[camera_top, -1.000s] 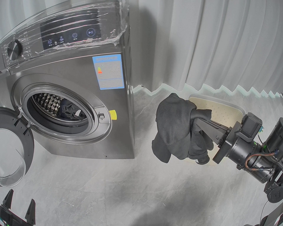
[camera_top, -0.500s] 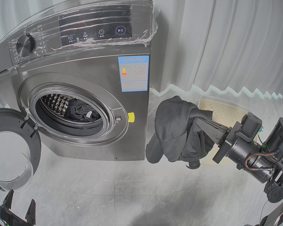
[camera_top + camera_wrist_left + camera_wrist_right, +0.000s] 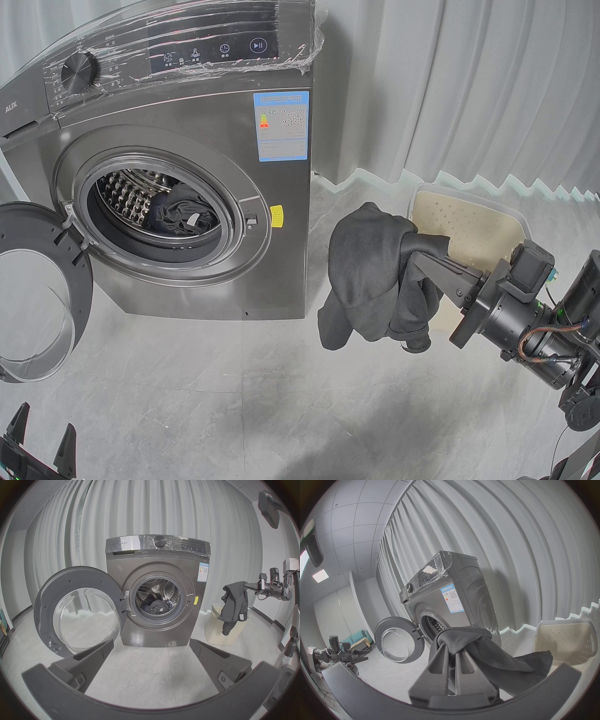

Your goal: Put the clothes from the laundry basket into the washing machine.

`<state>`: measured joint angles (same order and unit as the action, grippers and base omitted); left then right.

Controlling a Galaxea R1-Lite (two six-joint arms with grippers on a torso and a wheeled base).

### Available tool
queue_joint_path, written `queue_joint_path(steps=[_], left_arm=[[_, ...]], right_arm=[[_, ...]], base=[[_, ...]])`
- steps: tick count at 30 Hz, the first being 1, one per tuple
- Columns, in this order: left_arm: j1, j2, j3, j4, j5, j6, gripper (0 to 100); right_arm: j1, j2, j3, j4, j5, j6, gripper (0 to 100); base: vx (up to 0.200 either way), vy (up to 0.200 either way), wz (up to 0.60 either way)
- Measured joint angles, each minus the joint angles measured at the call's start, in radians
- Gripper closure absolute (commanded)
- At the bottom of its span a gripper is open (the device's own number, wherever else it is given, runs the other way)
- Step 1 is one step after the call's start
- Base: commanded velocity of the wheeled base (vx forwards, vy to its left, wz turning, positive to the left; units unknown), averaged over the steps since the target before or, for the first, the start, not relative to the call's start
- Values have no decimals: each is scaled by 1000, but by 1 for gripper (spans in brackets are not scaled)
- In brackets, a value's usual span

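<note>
Beside the washing machine (image 3: 187, 125), right tool (image 3: 450, 650) clamps dark garment (image 3: 365, 262), left tool (image 3: 150, 642) spread.

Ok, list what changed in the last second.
The camera swung, so the washing machine and basket slid across the head view; neither itself moved. The right gripper stays shut on the dark garment, held in the air near the basket. The door stays open, the left gripper stays low and open.

Staged laundry test room: washing machine (image 3: 162, 636) with film-wrapped control panel (image 3: 184, 544) directly ahead of the left gripper (image 3: 150, 642), grey tile floor (image 3: 150, 673), full-height white curtains (image 3: 93, 517) behind, office-type panel ceiling (image 3: 347, 520).
</note>
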<state>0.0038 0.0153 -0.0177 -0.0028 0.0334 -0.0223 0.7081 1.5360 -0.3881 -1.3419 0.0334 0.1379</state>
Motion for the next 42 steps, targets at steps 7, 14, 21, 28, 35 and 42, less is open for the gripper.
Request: queue_joint_path(steps=[7,14,21,28,35,42], left_arm=[[0,0,0,0,-2,-1,0],[1,0,0,0,-2,-2,0],[0,0,0,0,-3,-2,0],[1,0,0,1,-2,-2,0],[1,1,0,0,-2,-2,0],[0,1,0,1,-2,-2,0]], right_arm=[[0,6,0,0,0,0,100],[0,13,0,0,0,0,100],[0,21,1,-1,0,0,100],[0,23,1,-1,0,0,100],[0,24,1,0,-1,0,100],[0,24,2,0,0,0,100]], base=[[0,171,0],[0,200,0],[0,200,0],[0,200,0],[0,86,0],[0,0,0]])
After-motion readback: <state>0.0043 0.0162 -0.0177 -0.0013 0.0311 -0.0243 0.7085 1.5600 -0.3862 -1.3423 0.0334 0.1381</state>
